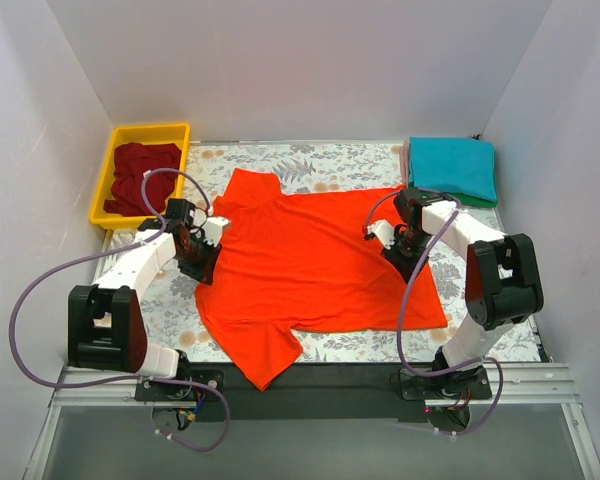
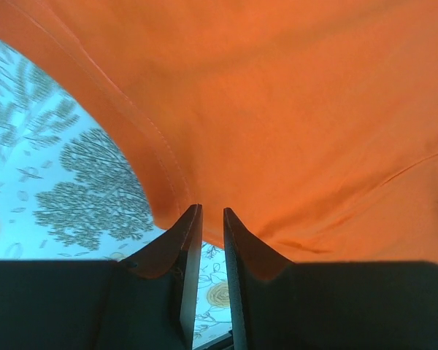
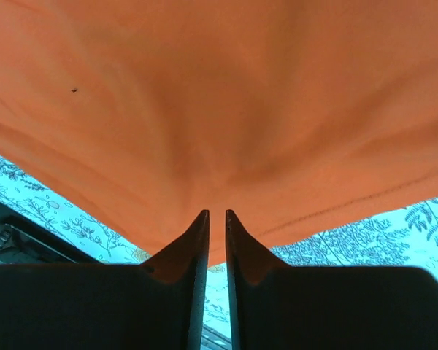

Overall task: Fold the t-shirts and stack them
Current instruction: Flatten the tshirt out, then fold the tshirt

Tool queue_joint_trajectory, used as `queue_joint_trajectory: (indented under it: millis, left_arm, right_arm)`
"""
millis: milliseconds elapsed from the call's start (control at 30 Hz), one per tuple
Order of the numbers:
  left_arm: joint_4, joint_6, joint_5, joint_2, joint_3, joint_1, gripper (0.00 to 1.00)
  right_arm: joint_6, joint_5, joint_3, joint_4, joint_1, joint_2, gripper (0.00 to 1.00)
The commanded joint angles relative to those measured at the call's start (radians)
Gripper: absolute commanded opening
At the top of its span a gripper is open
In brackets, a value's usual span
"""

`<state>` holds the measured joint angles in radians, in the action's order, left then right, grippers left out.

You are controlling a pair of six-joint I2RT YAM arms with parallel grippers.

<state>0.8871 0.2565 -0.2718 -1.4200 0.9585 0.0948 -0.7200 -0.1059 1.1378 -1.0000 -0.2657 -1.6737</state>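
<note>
The bright orange-red t-shirt (image 1: 320, 260) lies spread across the middle of the table, one sleeve hanging over the near edge. My left gripper (image 1: 202, 262) is at its left edge, and in the left wrist view the fingertips (image 2: 212, 211) are slightly open at the shirt's hem (image 2: 168, 168). My right gripper (image 1: 398, 250) is at its right side, with the tips (image 3: 217, 213) closed on the cloth (image 3: 219, 109), which puckers toward them. A dark maroon t-shirt (image 1: 140, 175) lies crumpled in the bin. A folded teal t-shirt (image 1: 452, 165) sits at the back right with a green edge (image 1: 472, 201) under it.
The yellow bin (image 1: 150, 128) stands at the back left. The floral table cloth (image 1: 320, 160) covers the table. White walls close in on three sides. A black rail (image 1: 320, 385) runs along the near edge between the arm bases.
</note>
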Motion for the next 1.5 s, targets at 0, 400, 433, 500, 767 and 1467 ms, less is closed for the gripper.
queue_joint_trajectory:
  millis: [0, 400, 433, 500, 767, 1467]
  left_arm:
    - [-0.072, 0.007, 0.017, 0.016, -0.070, -0.001, 0.17]
    - [-0.148, -0.031, 0.167, 0.105, -0.406, -0.010, 0.11]
    - [-0.143, -0.034, 0.178, 0.130, -0.411, -0.013, 0.10]
    - [-0.111, -0.051, 0.192, 0.185, -0.400, -0.017, 0.07]
    - [0.021, -0.039, 0.017, 0.144, -0.039, -0.020, 0.30]
    - [-0.237, 0.286, -0.170, -0.527, 0.760, -0.064, 0.44]
  right_arm:
    - [0.022, 0.011, -0.030, 0.057, -0.001, -0.029, 0.19]
    - [0.030, 0.002, -0.228, 0.127, -0.007, -0.012, 0.17]
    - [0.031, -0.005, -0.240, 0.124, -0.010, -0.005, 0.17]
    - [0.030, -0.024, -0.266, 0.115, -0.020, 0.031, 0.19]
    - [0.070, -0.159, 0.070, 0.021, 0.032, 0.103, 0.40]
    - [0.240, -0.069, 0.996, 0.198, 0.160, -0.610, 0.37]
